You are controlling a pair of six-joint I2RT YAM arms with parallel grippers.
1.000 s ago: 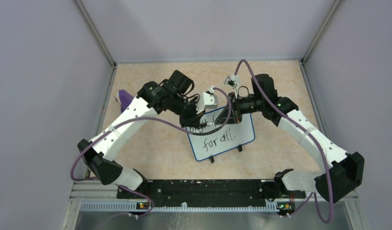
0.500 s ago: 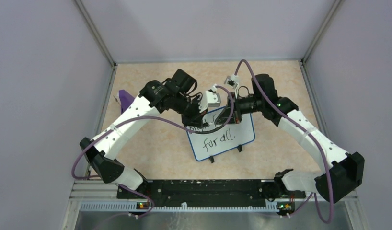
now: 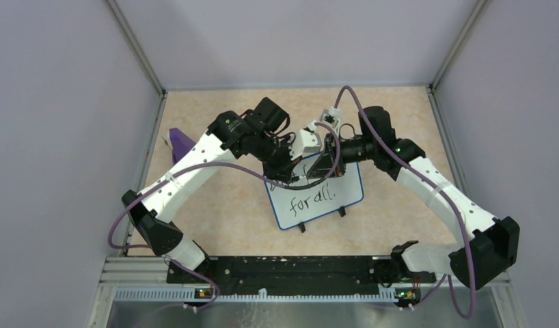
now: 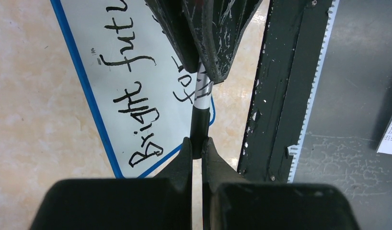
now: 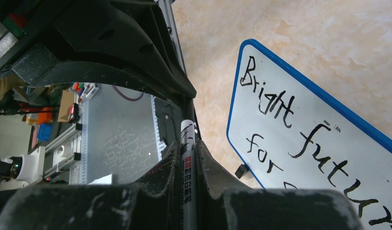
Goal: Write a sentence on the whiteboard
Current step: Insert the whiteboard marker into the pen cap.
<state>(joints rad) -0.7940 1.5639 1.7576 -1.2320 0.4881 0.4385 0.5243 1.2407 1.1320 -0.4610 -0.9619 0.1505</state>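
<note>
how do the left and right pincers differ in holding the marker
The left pincer clamps the marker at its black end; the right pincer clamps its white printed barrel. The left reaches over the whiteboard from the left, the right from the right. Both are shut on it.

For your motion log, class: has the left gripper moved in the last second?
Yes. Against the still whiteboard, the left gripper has shifted rightward, toward the right gripper.

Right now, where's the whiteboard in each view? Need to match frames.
Top external: whiteboard at centre, far half covered.
Left wrist: whiteboard upper left, behind the marker.
Right wrist: whiteboard at right, tilted.
Shared landmark: the handwritten "for" on its second line.
</note>
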